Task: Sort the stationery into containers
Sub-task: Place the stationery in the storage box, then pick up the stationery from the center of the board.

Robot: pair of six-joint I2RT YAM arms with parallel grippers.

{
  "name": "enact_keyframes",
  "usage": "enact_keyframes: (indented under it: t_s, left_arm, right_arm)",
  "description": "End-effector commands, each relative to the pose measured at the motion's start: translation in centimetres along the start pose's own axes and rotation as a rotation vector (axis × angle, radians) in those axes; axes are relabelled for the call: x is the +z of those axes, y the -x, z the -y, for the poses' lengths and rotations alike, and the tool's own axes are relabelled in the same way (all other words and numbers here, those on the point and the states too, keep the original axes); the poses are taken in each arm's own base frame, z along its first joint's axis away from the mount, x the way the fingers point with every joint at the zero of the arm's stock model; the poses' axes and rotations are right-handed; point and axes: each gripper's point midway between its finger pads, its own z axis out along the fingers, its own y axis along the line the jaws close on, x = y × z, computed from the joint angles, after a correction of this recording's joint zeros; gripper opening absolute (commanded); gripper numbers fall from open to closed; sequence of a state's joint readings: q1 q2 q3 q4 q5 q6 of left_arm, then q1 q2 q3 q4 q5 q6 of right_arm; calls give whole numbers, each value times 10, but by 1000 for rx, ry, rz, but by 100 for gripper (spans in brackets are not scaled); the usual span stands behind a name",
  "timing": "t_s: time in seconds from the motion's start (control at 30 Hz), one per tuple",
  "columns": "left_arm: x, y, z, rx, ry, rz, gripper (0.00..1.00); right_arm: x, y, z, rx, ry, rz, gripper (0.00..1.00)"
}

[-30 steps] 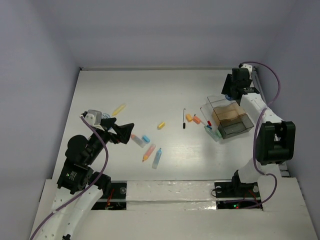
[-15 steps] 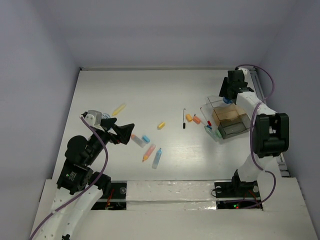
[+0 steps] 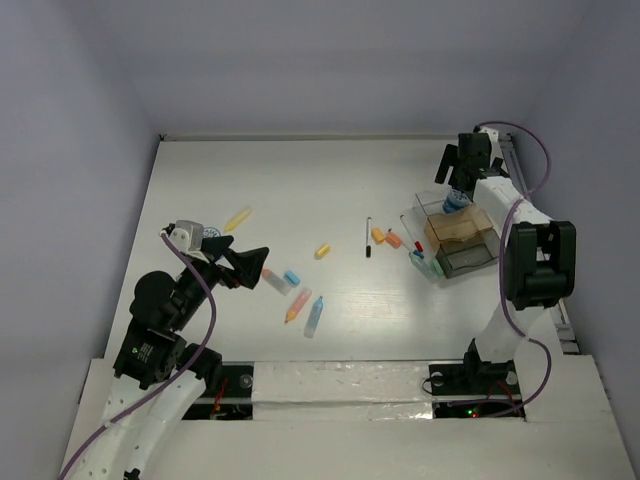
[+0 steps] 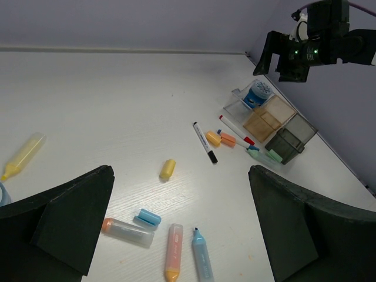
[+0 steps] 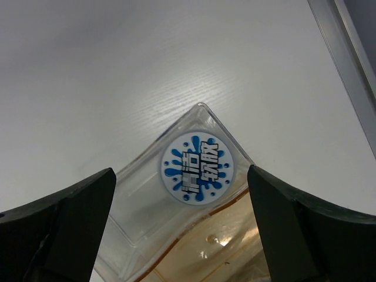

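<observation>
Lid of pot (image 5: 196,168): white Chinese characters on a blue splash. It sits in clear tray (image 5: 141,223). Above it right gripper (image 5: 180,171) is spread wide, narrower 0.5 s ago. The left gripper (image 4: 179,170) is wide, unmoved.

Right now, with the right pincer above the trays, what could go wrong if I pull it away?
1. The blue-and-white pot lies in the clear tray, directly under the open right pincer. A low sideways retreat may clip the tray wall and shove it.
2. The red-capped pen and orange stub lie close beside the tan tray. A shoved tray would probably scatter them.
</observation>
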State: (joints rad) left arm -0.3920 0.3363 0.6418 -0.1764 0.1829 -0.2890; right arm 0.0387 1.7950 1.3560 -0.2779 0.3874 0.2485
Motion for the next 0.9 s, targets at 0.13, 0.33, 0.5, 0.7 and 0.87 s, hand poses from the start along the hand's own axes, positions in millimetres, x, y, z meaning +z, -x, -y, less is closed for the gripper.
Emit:
enact_keyframes:
  t_s: [0.13, 0.33, 0.5, 0.7, 0.87]
  left_arm:
    - [4, 9, 6, 7, -26, 29, 99]
    - [5, 9, 3, 6, -13, 26, 99]
    - [3, 11, -4, 1, 27, 36, 99]
    - [-9, 28, -28, -15, 179, 110, 99]
    - [-44, 55, -83, -97, 543, 260, 99]
  right_arm:
    - [-56, 73, -25, 86, 174, 189, 100]
    - [-140, 19, -173, -163, 637, 186, 100]
    - [-213, -47, -285, -373, 956, 170, 100]
    - [-308, -111, -377, -515, 1298, 198, 100]
    - [-331, -176, -439, -606, 1432, 148, 100]
